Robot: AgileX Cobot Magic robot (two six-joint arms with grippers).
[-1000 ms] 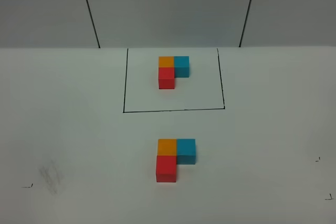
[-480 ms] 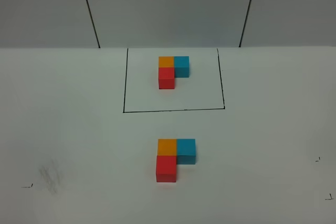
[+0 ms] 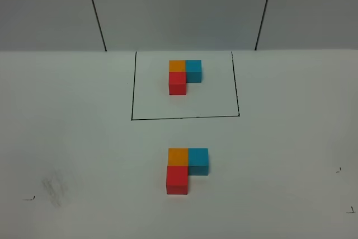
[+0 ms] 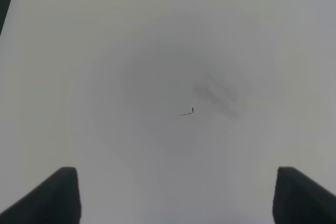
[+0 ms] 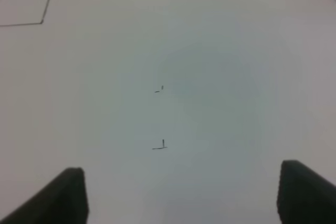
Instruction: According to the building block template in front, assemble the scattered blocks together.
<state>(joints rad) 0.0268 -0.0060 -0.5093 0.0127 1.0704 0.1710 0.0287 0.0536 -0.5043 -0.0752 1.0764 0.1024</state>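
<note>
The building block template (image 3: 184, 75) is an L of orange, blue and red cubes inside a black-line rectangle at the back middle of the table. Nearer the front, the scattered blocks touch in the same L: orange block (image 3: 178, 157) behind, light blue block (image 3: 198, 159) to its right, red block (image 3: 177, 179) in front. Neither gripper shows in the exterior high view. My left gripper (image 4: 176, 195) is open over bare table, far from the blocks. My right gripper (image 5: 184, 195) is open too, with nothing between its fingers.
A grey smudge (image 3: 54, 186) and small black tick marks (image 3: 29, 198) lie at the front left of the table, and more ticks (image 3: 338, 170) at the front right. A grey wall with two dark seams stands behind the white table (image 3: 291, 93).
</note>
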